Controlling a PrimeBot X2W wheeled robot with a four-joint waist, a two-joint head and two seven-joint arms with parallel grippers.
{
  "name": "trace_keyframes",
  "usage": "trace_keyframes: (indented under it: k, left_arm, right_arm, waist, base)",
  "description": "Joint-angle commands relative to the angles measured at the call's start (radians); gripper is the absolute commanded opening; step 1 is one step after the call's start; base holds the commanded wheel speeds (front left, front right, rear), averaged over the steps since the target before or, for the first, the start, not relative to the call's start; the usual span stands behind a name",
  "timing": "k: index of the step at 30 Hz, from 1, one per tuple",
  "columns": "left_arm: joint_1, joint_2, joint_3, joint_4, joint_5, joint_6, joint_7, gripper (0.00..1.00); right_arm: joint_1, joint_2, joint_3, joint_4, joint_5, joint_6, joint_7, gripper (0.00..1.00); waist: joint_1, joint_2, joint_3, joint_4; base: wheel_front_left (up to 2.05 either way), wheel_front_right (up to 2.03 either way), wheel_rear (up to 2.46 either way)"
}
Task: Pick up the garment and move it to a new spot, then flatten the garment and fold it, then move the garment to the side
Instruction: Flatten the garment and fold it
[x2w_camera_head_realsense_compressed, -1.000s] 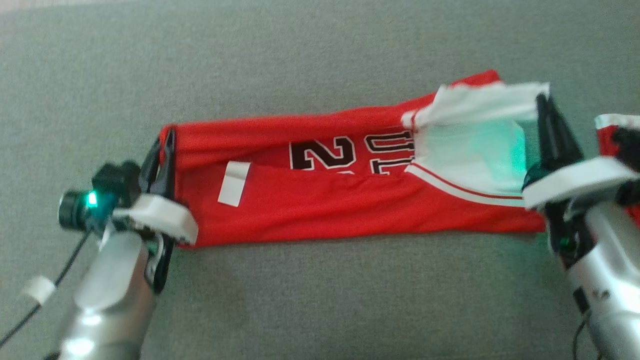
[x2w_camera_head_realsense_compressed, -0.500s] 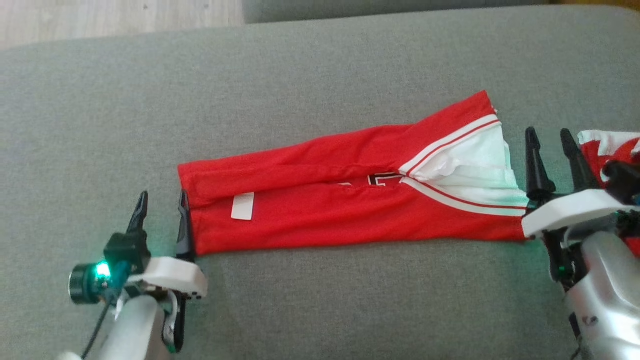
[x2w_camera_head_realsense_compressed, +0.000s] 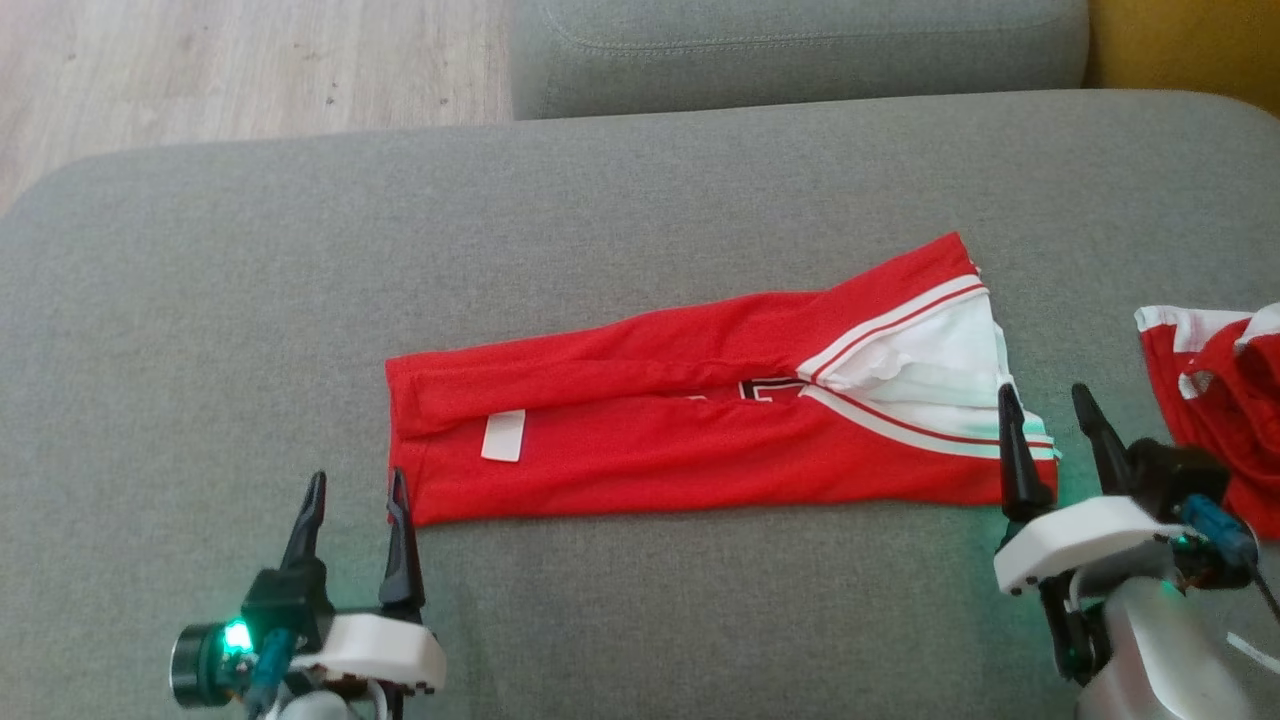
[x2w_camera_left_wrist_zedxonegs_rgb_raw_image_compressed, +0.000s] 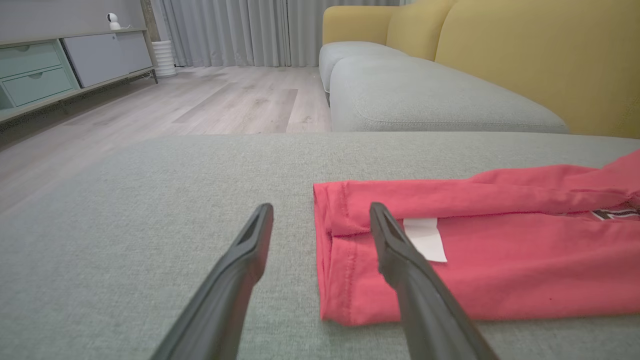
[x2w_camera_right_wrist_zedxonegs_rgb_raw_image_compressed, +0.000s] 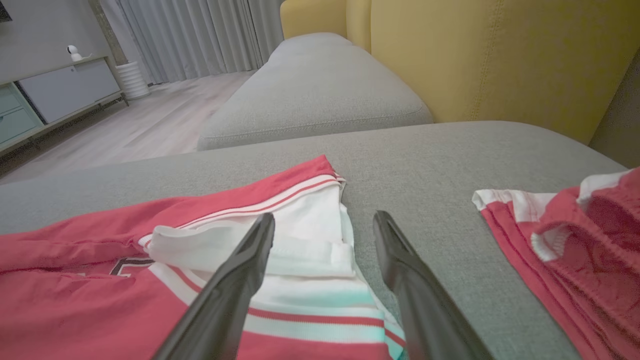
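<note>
Nearest me, my left gripper (x2w_camera_head_realsense_compressed: 358, 478) stands open with nothing between its two dark fingers. The finger nearer the cloth sits just beside the near left corner of the long red sports garment with white striped trim (x2w_camera_head_realsense_compressed: 650, 450); I cannot tell whether it touches. In the left wrist view that finger crosses in front of the hem, close to a small white label (x2w_camera_left_wrist_zedxonegs_rgb_raw_image_compressed: 425, 239).

My right gripper (x2w_camera_head_realsense_compressed: 1043, 392) is open and empty as well. One finger is over the garment's white-trimmed right end, the other over bare cushion just past it.

The garment lies folded into a narrow band across the middle of the wide grey fabric sofa cushion (x2w_camera_head_realsense_compressed: 640, 200), its right end angled away from me. A crumpled red-and-white cloth (x2w_camera_head_realsense_compressed: 1215, 400) lies apart from it, at the cushion's right edge.

Beyond are a second grey seat cushion (x2w_camera_head_realsense_compressed: 800, 50), pale wooden floor (x2w_camera_head_realsense_compressed: 250, 60) to the left and a yellow backrest (x2w_camera_head_realsense_compressed: 1180, 40).
</note>
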Motion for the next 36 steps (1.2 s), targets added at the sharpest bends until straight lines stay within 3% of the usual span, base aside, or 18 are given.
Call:
trace_keyframes:
  k: [1,15,23,26,27,28,29,36]
  left_arm:
    - [-0.019,0.003,0.044,-0.039,0.014,-0.003,-0.008,1.0]
    - [-0.078,-0.005,-0.028,-0.045,-0.04,-0.006,-0.008,1.0]
    - [-0.103,-0.005,-0.066,-0.035,-0.082,0.006,-0.008,1.0]
    - [-0.105,-0.005,-0.069,-0.03,-0.083,0.008,-0.008,1.0]
    - [-0.104,-0.005,-0.07,-0.028,-0.083,0.009,-0.008,1.0]
    - [-0.103,-0.005,-0.069,-0.027,-0.083,0.009,-0.008,1.0]
    - [-0.101,-0.005,-0.068,-0.025,-0.083,0.009,-0.008,1.0]
    - [-0.085,-0.005,-0.064,-0.016,-0.084,0.004,-0.008,1.0]
  right_arm:
    - [-0.012,0.007,0.015,-0.021,-0.012,-0.001,-0.011,1.0]
    - [-0.147,-0.032,-0.004,0.08,-0.042,-0.001,-0.011,1.0]
    - [-0.254,-0.032,-0.027,0.297,-0.047,-0.001,0.02,1.0]
    - [-0.271,-0.019,0.008,0.359,-0.011,-0.001,0.039,1.0]
    - [-0.273,-0.017,0.027,0.377,0.003,-0.001,0.048,0.83]
    - [-0.272,-0.016,0.046,0.39,0.019,-0.001,0.053,0.29]
    - [-0.271,-0.014,0.061,0.401,0.041,-0.001,0.057,0.0]
    - [-0.269,-0.097,0.09,0.417,0.131,-0.001,0.016,0.0]
  waist:
    - [0.0001,-0.0001,0.003,0.002]
    - [0.0001,-0.0001,0.124,0.036]
    - [0.0001,-0.0001,0.174,0.059]
    - [0.0001,-0.0001,0.18,0.063]
    - [0.0001,-0.0001,0.18,0.063]
    - [0.0001,-0.0001,0.178,0.062]
    - [0.0001,-0.0001,0.175,0.061]
    - [0.0001,-0.0001,0.142,0.048]
  base:
    - [0.0,0.0,0.0]
    - [0.0,0.0,0.0]
    - [0.0,0.0,0.0]
    - [0.0,0.0,0.0]
    - [0.0,0.0,0.0]
    - [0.0,0.0,0.0]
    - [0.0,0.0,0.0]
    - [0.0,0.0,0.0]
